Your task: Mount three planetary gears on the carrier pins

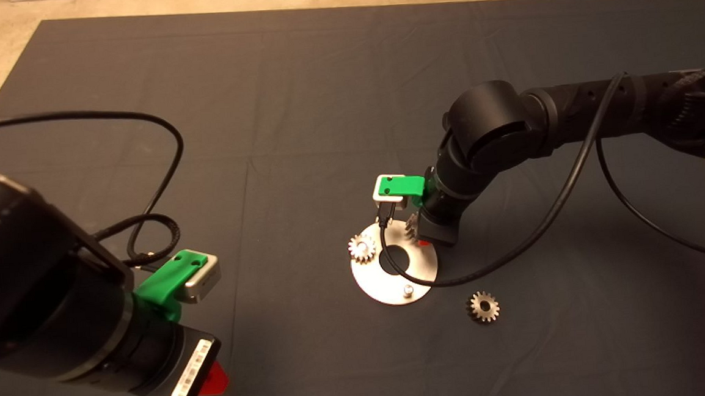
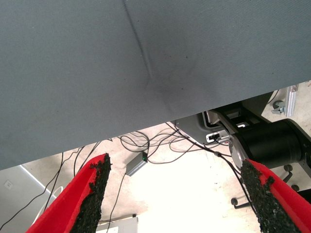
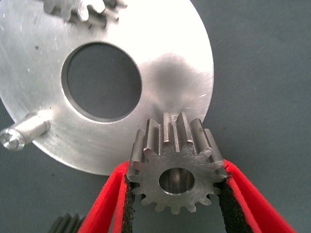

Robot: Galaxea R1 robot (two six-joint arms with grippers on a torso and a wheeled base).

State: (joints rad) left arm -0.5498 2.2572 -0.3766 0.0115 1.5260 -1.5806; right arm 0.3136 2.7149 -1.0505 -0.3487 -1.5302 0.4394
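The round silver disc (image 1: 382, 285) lies mid-mat. One planetary gear (image 1: 361, 247) sits on its left carrier pin, and the front carrier pin (image 1: 406, 291) stands bare. My right gripper (image 1: 419, 234) hangs over the disc's far right edge. In the right wrist view that gripper (image 3: 177, 167) is shut on a second gear (image 3: 175, 145) above the disc's rim (image 3: 160, 73). Whether a pin sits in its bore I cannot tell. The bare pin (image 3: 22, 133) and the mounted gear (image 3: 82, 12) show there too. A third gear (image 1: 483, 306) lies loose on the mat, right of the disc.
My left gripper (image 1: 214, 381) waits at the lower left, open (image 2: 177, 194), over the mat's edge with floor cables beyond. A black cable (image 1: 515, 249) from the right arm droops across the disc and the mat.
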